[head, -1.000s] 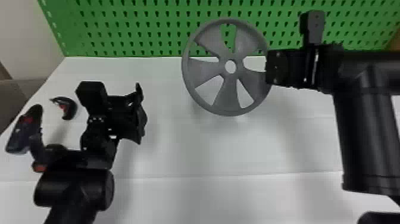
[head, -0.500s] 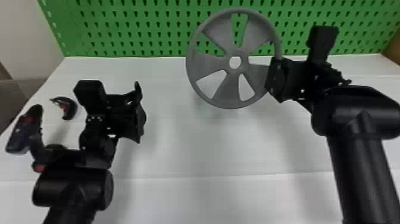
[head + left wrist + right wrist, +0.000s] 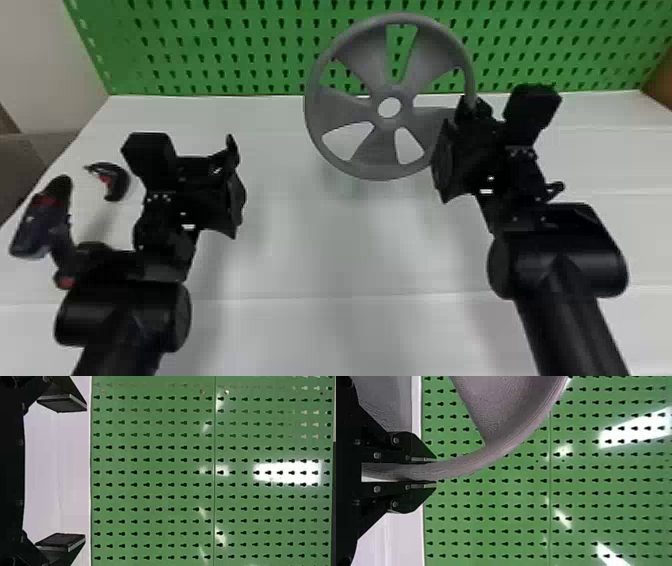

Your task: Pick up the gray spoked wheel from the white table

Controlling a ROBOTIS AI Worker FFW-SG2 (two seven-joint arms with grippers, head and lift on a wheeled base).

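Gray wheel (image 3: 385, 137) appears raised over the worktop (image 3: 320, 260), edge gripped by the right claw (image 3: 435, 472), the nearer of 2; its bulk overhangs to the robot's left, so lifting should balance that. The left claw (image 3: 86, 473) gapes empty.

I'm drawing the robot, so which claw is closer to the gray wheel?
Right: the right claw grips the wheel by its rim. The left claw is open, apart from it, farther left.
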